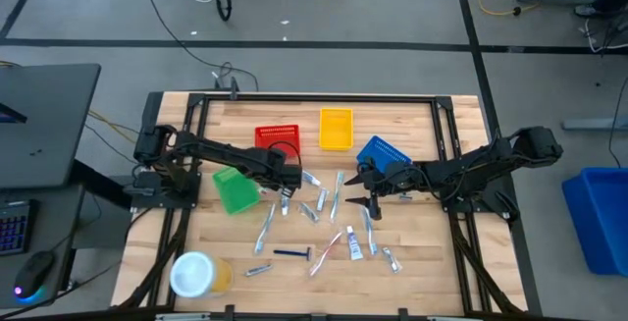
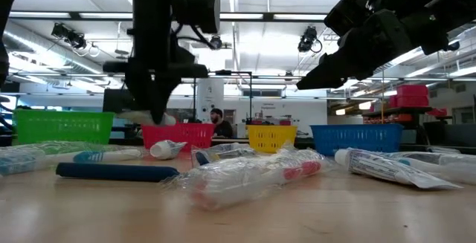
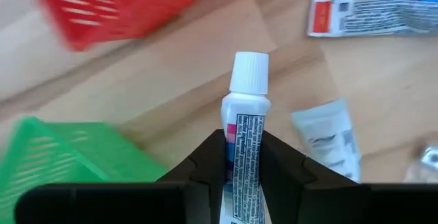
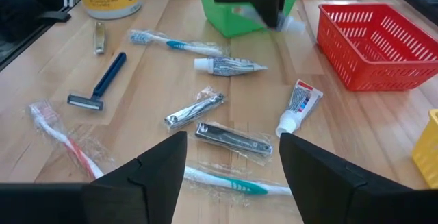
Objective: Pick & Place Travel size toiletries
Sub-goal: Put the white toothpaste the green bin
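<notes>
My left gripper [image 1: 290, 180] hangs over the table between the green basket [image 1: 234, 189] and the red basket [image 1: 277, 137], shut on a small white tube with a white cap [image 3: 249, 72]. In the low view that tube [image 2: 146, 116] is off the wood. My right gripper [image 4: 233, 161] is open above the middle of the table, over the loose toiletries. These are wrapped toothbrushes [image 4: 179, 44], small tubes [image 4: 297, 107], nail clippers [image 4: 194, 110] and a blue-handled razor [image 4: 104, 81], all lying flat on the table. My left gripper pinches the small tube by its body [image 3: 245, 131], just behind the cap, between its two fingers. The fingers [image 2: 158, 87] come from above, pointing down. The tube is lifted clear of the table and lies roughly level, with its cap end sticking out past the fingers.
A yellow basket [image 1: 336, 128] and a blue basket [image 1: 383, 152] stand toward the far side. A white-lidded yellowish jar [image 1: 196, 274] stands near the near left corner. More tubes [image 1: 351, 243] and a red toothbrush [image 1: 324, 255] lie toward the near edge.
</notes>
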Robot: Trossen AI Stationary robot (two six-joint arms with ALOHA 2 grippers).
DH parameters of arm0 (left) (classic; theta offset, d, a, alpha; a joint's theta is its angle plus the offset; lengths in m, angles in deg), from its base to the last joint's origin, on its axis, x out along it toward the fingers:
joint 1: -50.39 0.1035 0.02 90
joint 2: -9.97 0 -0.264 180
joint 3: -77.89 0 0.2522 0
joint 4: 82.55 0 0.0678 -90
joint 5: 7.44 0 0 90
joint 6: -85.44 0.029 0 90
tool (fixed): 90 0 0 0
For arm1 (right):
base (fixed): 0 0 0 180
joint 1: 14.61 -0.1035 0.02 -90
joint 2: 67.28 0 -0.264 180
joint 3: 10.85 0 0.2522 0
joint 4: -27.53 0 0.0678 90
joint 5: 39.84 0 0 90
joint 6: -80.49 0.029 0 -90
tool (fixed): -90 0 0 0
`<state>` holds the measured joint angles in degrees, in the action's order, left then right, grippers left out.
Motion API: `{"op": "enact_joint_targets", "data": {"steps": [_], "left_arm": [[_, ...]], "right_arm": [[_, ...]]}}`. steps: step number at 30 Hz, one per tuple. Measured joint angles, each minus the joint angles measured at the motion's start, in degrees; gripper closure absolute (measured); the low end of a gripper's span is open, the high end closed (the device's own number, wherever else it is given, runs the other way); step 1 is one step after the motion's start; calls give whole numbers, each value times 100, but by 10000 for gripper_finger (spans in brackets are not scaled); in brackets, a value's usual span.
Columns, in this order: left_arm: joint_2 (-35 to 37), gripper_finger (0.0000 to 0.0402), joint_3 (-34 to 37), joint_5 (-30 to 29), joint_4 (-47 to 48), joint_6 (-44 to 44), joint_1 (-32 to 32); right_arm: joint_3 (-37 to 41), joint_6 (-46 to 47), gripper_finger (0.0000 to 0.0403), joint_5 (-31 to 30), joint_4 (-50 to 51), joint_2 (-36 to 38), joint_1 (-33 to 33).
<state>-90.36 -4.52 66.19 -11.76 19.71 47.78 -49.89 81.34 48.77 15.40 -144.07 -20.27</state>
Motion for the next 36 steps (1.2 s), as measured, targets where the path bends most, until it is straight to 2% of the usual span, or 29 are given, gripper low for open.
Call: {"op": "enact_joint_targets", "data": {"steps": [4,8,16,22,27,36], "left_arm": [[102,316,-466,-197,829,-147,-219],[469,318,-634,-786,1013,-587,-605],[1230,318,-237,-1015,1545,-2196,-1344],[1274,318,548,-573,1563,-3063,-1567],[1272,319,1175,-362,1416,-3619,-1517],[1270,319,1894,167,193,-3133,-1326]], "right_arm": [[0,2,151,0,5,0,-1],[0,88,145,0,25,0,-2],[0,194,153,0,44,0,-2],[0,194,162,2,66,0,-2],[0,192,153,2,96,0,-2],[0,177,136,-1,92,0,-2]]}}
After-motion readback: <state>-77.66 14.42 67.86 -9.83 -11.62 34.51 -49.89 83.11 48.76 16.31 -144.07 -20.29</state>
